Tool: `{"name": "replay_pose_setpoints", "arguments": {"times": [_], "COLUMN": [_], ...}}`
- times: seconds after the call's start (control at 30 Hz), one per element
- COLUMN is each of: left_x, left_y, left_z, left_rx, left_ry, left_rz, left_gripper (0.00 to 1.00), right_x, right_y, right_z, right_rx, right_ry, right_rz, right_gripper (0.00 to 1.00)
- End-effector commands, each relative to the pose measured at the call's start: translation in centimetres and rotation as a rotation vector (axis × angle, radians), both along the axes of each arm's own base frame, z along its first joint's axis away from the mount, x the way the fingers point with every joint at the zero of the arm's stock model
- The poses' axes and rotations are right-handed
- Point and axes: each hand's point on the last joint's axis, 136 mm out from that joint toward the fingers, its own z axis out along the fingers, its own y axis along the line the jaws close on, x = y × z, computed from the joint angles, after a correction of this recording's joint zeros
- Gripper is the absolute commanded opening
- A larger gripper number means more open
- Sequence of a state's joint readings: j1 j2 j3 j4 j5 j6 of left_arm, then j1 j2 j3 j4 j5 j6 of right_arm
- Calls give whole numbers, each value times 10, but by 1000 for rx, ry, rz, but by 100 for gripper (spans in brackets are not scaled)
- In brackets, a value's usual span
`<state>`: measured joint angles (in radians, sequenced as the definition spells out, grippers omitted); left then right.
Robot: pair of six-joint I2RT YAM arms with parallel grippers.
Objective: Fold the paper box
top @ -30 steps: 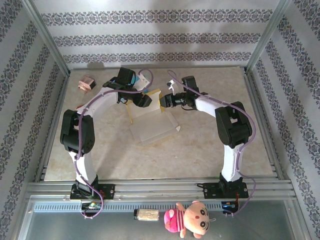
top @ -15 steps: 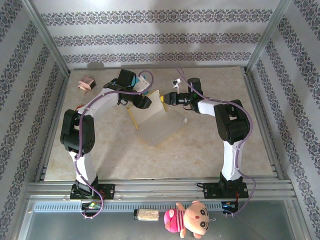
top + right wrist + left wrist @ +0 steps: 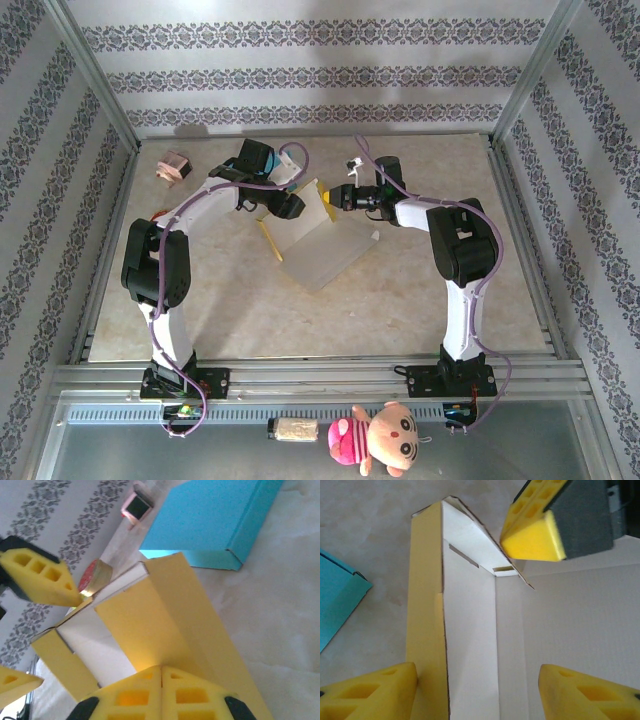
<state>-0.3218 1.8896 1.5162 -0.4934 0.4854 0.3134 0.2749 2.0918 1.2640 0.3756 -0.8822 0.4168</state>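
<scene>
**Surroundings, as I read them from my station**
- Teal box: flat on the table, just beyond the right gripper and beside the left gripper, on its left side. It is near the work but does not block it.
- Pink block: well to the left of the left gripper, near the far corner.
- Red round piece: past the box from the right gripper; I cannot tell what it is.
- Plush doll and a tan item: well behind both grippers, on the ledge by the arm bases.
- Obstruction: in my left wrist view, the right gripper's finger hangs over the far end of the box and hides that corner.

**Task item**
- Paper box: between the 2 grippers, unfinished. It is white inside and yellow outside. 1 long side wall stands upright, the broad white panel slopes toward the arm bases, and a narrow slot shows in the end wall.

**Tools**
- Left gripper: released, jaws apart and straddling the upright yellow wall, gripping nothing.
- Right gripper: clenched, pads pressed together on a yellow flap of the paper box.

**Count**
- 1 paper box, 1 teal box, 1 pink block, 1 red piece, 1 doll, 1 tan item, 2 grippers.
</scene>
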Motion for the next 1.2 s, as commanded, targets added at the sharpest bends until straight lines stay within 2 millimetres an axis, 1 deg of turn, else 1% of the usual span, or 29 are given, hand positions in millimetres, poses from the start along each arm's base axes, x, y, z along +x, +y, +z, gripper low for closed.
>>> {"name": "replay_pose_setpoints", "arguments": {"times": [0.0,0.1,0.2,0.3,0.4,0.47,0.5,0.57,0.63,0.7,0.73,0.77,0.8,0.83,0.9,0.97,1.0,1.1,1.17], "left_x": [-12,-13,-13,-12,-11,-6,-1,8,12,14,14,14,14,15,14,13,12,5,-3], "left_y": [-7,-6,-6,-6,-4,2,9,23,30,31,30,31,33,39,52,66,76,103,112], "left_z": [0,-2,-4,-8,-14,-22,-28,-37,-43,-38,-32,-26,-18,-9,1,1,-4,-34,-54], "left_rx": [0,7,7,9,19,48,75,116,120,92,65,44,25,9,-6,-5,1,41,31], "left_ry": [30,35,38,45,51,47,41,27,5,-25,-44,-62,-84,-105,-119,-92,-56,103,225], "left_rz": [-18,-18,-15,-10,1,42,89,175,233,262,271,284,306,335,387,434,463,541,547], "left_gripper": [65,65,65,65,65,65,63,62,62,63,64,65,69,73,76,77,77,75,75], "right_x": [13,17,15,13,11,8,7,4,0,-2,-2,-2,-2,-2,-4,-5,-6,-5,-5], "right_y": [-12,-14,-8,1,7,9,9,12,17,21,22,23,24,25,30,35,38,40,42], "right_z": [-24,-35,-42,-44,-44,-43,-43,-41,-39,-40,-41,-42,-41,-42,-39,-38,-37,-37,-38], "right_rx": [-101,-151,-217,-262,-259,-264,-269,-275,-281,-303,-319,-329,-341,-359,-375,-382,-382,-388,-395], "right_ry": [32,55,56,38,35,30,24,17,1,0,0,0,-3,-4,-20,-26,-24,-8,-1], "right_rz": [-82,-112,-90,-54,-20,-4,4,22,49,67,71,76,82,87,108,128,138,142,147], "right_gripper": [2,8,13,16,21,25,27,29,30,31,31,31,31,31,31,32,32,31,31]}}
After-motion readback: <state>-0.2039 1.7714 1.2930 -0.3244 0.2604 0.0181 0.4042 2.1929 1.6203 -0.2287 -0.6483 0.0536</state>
